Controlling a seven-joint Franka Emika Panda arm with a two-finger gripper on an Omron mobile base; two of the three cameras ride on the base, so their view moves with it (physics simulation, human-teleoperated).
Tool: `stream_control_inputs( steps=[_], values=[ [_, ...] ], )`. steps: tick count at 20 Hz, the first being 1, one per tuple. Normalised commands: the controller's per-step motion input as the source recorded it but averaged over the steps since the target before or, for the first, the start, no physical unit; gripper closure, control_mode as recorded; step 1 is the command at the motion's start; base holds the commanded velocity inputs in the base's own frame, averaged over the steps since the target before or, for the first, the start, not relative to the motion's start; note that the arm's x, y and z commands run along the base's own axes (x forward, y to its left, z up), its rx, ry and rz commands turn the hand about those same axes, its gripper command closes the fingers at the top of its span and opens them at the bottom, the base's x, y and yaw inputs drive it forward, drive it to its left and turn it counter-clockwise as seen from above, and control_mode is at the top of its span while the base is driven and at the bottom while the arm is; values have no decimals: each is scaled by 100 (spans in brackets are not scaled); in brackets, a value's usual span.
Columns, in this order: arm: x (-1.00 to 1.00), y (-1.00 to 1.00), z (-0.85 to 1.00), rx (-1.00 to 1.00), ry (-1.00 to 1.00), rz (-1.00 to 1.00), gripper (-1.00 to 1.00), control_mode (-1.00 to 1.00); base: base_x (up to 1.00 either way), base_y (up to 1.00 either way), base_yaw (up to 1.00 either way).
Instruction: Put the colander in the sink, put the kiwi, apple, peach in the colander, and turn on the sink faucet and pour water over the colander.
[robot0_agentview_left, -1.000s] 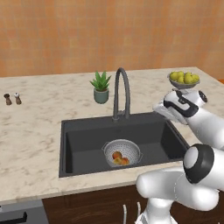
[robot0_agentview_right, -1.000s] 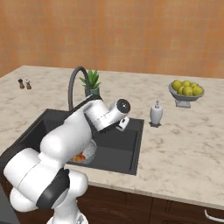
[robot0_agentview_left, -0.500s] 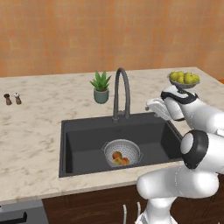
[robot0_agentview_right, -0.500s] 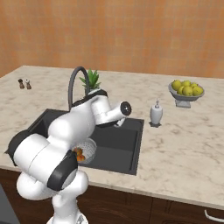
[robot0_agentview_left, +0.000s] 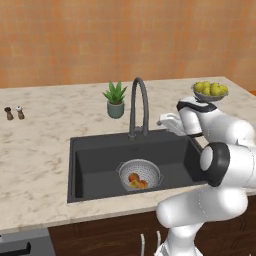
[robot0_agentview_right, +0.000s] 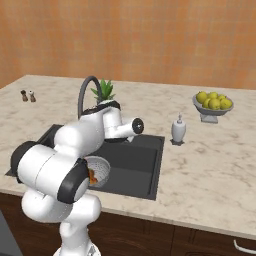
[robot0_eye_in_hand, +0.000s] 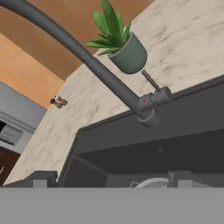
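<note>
Claw tips (robot0_eye_in_hand: 109, 179) rise as two dark stubs at the bottom of the hand view, set far apart with nothing between them. Above them the sink faucet (robot0_eye_in_hand: 87, 61) slants from the upper left down to its base at center, its small lever (robot0_eye_in_hand: 151, 82) sticking up to the right. A potted plant (robot0_eye_in_hand: 124, 46) stands on the counter behind it at the top, and two small shakers (robot0_eye_in_hand: 58, 102) sit at middle left. The dark sink (robot0_eye_in_hand: 175, 131) spreads across the lower right, with a sliver of the colander (robot0_eye_in_hand: 151, 183) rim at the bottom edge.

From the left base view, the arm's hand (robot0_agentview_left: 170, 121) reaches in from the right, just beside the faucet and over the sink's back edge. The colander sits center in the basin holding orange fruit; I make out the peach (robot0_agentview_left: 133, 177), the others blur together. A stemmed bowl of yellow-green fruit (robot0_agentview_left: 210, 90) stands at upper right.

From the right base view, the white arm (robot0_agentview_right: 85, 135) blocks most of the basin and part of the colander. A soap dispenser (robot0_agentview_right: 178, 130) stands right of the sink.
</note>
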Motion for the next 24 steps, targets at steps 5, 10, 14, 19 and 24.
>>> stream_control_inputs(
  steps=[5,10,14,19,24],
  values=[
    [30,13,0,0,0,0,-100,-100,0,0,0],
    [34,10,-5,0,0,0,-100,-100,0,0,0],
    [32,3,-19,0,0,0,-100,-100,0,0,0],
    [41,1,-17,1,0,0,-100,-100,0,0,0],
    [44,6,-23,2,0,0,-100,-100,0,0,0]
  ],
)
